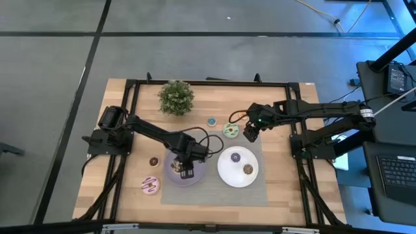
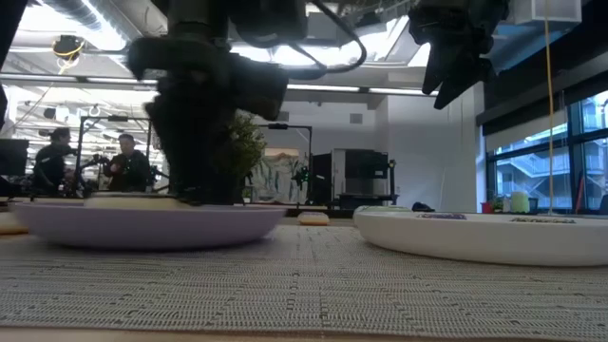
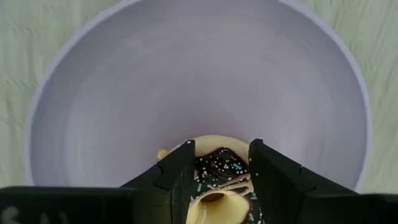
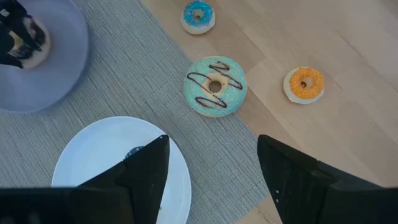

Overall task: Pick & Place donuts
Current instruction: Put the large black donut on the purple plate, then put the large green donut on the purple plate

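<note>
The left gripper is squeezing a chocolate donut lying flat in the lilac plate. The white plate is holding 2 tiny donuts, and the right gripper is hanging open.

Overhead, table-level and two close wrist views of lilac plate

- Two slim arms, dark grey to black, built of tube-like links joined by rounded joint housings.
- Thin black cables loop loosely along each arm near the wrist.
- The left gripper has two matt black fingers with flat inner faces and stepped, notched edges.
- The right gripper has two broad black fingers with angular, tapering tips.
- A small green light glows on the right arm's wrist housing.
</note>
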`<move>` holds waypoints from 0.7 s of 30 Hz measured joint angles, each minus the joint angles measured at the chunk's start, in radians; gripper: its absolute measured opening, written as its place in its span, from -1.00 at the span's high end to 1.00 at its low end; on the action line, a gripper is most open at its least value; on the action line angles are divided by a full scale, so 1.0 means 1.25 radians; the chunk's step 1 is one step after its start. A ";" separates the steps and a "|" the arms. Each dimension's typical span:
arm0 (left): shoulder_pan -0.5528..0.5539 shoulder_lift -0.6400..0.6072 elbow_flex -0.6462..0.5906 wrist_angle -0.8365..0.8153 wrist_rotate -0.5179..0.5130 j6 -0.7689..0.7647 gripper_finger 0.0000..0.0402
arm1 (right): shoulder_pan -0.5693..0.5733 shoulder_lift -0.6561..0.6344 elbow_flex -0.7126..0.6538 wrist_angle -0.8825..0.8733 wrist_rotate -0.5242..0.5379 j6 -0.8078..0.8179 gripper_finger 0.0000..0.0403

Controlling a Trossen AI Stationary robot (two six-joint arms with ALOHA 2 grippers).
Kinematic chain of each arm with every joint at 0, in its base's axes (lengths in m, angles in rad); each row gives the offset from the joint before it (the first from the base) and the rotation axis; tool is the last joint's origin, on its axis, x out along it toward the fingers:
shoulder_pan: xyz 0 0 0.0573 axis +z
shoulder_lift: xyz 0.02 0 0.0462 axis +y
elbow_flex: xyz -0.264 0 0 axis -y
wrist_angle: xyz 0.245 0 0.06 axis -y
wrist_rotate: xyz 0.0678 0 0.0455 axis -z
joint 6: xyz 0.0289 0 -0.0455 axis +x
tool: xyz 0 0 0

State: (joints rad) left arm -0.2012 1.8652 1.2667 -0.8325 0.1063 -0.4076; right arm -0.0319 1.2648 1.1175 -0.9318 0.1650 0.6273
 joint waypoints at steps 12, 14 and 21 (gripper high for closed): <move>0.000 0.000 0.001 -0.057 0.014 -0.008 0.29 | 0.000 0.000 0.000 0.000 0.000 -0.006 -0.22; 0.000 0.000 0.002 -0.039 0.010 -0.011 0.28 | 0.000 0.000 0.000 0.000 0.000 -0.006 -0.22; 0.000 -0.002 0.002 -0.023 0.009 -0.019 0.28 | 0.000 0.000 0.000 0.000 0.000 -0.012 -0.22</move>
State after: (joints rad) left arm -0.2012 1.8626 1.2697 -0.8606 0.1179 -0.4314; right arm -0.0319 1.2648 1.1175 -0.9320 0.1650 0.6120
